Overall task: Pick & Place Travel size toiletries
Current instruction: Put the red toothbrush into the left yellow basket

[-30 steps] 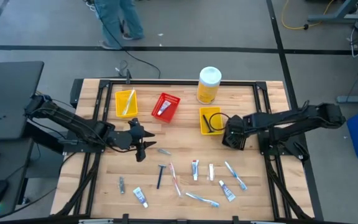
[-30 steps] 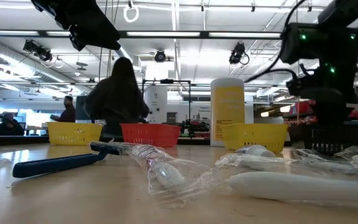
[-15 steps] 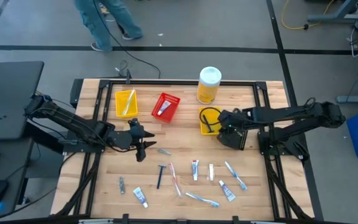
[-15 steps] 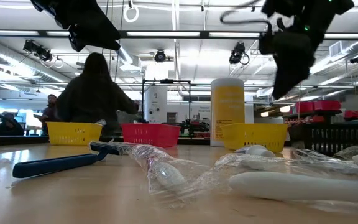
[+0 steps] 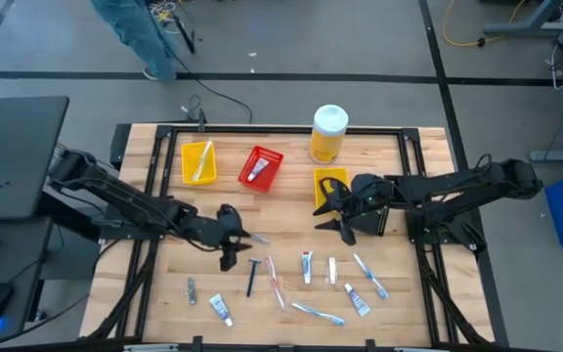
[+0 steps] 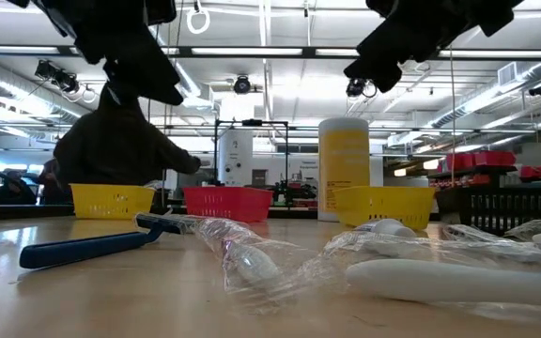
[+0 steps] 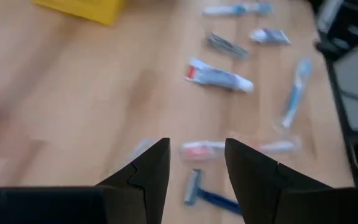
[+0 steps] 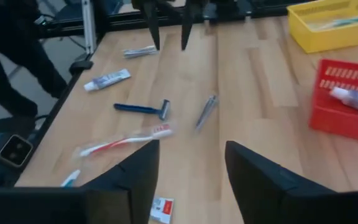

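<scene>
Here we find the travel size toiletries (image 5: 306, 279) strewn loose over the near half of the wooden worktop (image 5: 281, 186): a blue razor (image 5: 252, 274) near the middle, a red-handled toothbrush (image 5: 276, 281) in clear wrap just beside it, small white toothpaste tubes (image 5: 221, 309) and pale wrapped brushes (image 5: 369, 275) spread toward the right. One tube lies in the red bin (image 5: 260, 167), a brush in the left yellow bin (image 5: 198, 161); a second yellow bin (image 5: 330, 188) sits on the right, with a big yellow bottle (image 5: 327, 133) behind it. The left gripper (image 5: 229, 242) hovers above the worktop just beside a small grey item (image 5: 258, 237), near the razor; in the left wrist view its jaws stand apart with nothing between them. The right gripper (image 5: 343, 215) hangs beside the right yellow bin, jaws parted and empty. Beyond the worktop, a person (image 6: 111, 145) shows in the low view.
</scene>
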Controlling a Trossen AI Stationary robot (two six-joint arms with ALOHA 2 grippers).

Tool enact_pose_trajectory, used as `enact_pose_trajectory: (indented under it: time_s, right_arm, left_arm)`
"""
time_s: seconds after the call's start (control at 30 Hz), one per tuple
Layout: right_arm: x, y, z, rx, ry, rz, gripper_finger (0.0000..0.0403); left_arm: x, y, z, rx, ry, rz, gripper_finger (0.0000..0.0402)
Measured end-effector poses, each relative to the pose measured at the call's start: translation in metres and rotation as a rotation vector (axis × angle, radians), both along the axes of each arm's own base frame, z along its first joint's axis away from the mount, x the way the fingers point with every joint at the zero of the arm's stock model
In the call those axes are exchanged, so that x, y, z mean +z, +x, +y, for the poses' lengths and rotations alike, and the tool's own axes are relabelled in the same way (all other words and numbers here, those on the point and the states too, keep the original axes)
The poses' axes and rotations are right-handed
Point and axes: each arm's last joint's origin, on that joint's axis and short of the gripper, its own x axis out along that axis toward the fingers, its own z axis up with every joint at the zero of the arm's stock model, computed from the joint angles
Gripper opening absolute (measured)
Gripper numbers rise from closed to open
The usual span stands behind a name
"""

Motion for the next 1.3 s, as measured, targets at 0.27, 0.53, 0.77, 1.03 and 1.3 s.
enact_pose_trajectory:
  time_s: [0.27,0.53,0.77,1.03,1.3]
  right_arm:
    - [0.0,0.0,0.01,0.039,-0.001,-0.002,0.0253]
    - [-0.003,0.002,0.011,0.017,-0.002,0.005,0.0243]
    - [-0.011,0.007,0.012,0.016,-0.003,0.033,0.0225]
    - [-0.024,0.014,0.012,0.016,-0.007,0.089,0.0214]
    - [-0.023,0.015,0.013,0.006,0.009,0.076,0.0208]
  left_arm:
    - [-0.016,0.029,-0.011,-0.138,0.025,-0.102,0.0164]
    - [-0.045,0.055,-0.016,-0.294,-0.039,-0.085,0.0164]
    - [-0.05,0.085,-0.029,-0.439,0.04,-0.098,0.0164]
    - [-0.053,0.101,-0.041,-0.57,0.154,-0.007,0.0177]
    - [-0.065,0.101,-0.048,-0.62,0.193,0.082,0.0215]
